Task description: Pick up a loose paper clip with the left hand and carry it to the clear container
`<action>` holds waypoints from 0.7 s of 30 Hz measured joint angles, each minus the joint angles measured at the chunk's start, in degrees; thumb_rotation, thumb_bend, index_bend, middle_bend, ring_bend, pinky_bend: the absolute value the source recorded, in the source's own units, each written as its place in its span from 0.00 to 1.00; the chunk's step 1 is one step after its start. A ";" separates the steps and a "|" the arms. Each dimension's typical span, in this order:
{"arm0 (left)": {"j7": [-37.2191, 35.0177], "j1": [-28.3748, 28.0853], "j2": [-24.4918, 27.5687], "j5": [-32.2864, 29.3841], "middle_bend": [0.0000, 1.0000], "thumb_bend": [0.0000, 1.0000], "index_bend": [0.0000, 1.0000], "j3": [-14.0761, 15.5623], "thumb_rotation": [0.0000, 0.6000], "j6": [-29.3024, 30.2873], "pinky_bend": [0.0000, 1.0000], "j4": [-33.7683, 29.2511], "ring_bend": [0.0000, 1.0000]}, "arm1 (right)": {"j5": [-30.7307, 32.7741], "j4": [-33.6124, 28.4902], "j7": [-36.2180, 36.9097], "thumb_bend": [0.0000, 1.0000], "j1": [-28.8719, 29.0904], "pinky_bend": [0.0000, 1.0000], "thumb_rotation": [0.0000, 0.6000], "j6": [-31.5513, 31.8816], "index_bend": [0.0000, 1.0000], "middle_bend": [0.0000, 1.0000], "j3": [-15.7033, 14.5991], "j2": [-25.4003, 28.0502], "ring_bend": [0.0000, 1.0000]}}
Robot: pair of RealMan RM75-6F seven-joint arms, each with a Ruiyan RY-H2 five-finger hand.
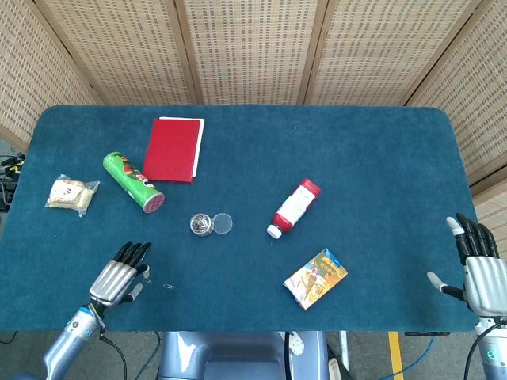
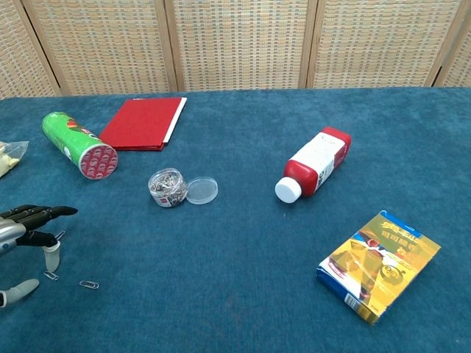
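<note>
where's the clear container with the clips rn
In the chest view the clear container stands left of centre on the blue table, its lid beside it, below the red folder.
</note>
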 measured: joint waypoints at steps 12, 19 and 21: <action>0.76 0.02 -1.72 -0.73 0.00 0.41 0.65 -0.40 1.00 -0.02 0.00 1.33 0.00 | -0.08 -0.01 1.66 0.00 -0.08 0.00 1.00 0.46 0.00 0.00 0.25 0.46 0.00; 0.37 0.16 -2.37 -0.78 0.00 0.44 0.68 -0.76 1.00 0.93 0.00 1.96 0.00 | -0.34 -0.08 1.98 0.00 -0.24 0.00 1.00 0.90 0.00 0.00 0.25 0.63 0.00; 0.47 0.16 -2.39 -0.89 0.00 0.44 0.68 -0.77 1.00 0.87 0.00 1.96 0.00 | -0.35 -0.08 1.92 0.00 -0.24 0.00 1.00 0.86 0.00 0.00 0.23 0.64 0.00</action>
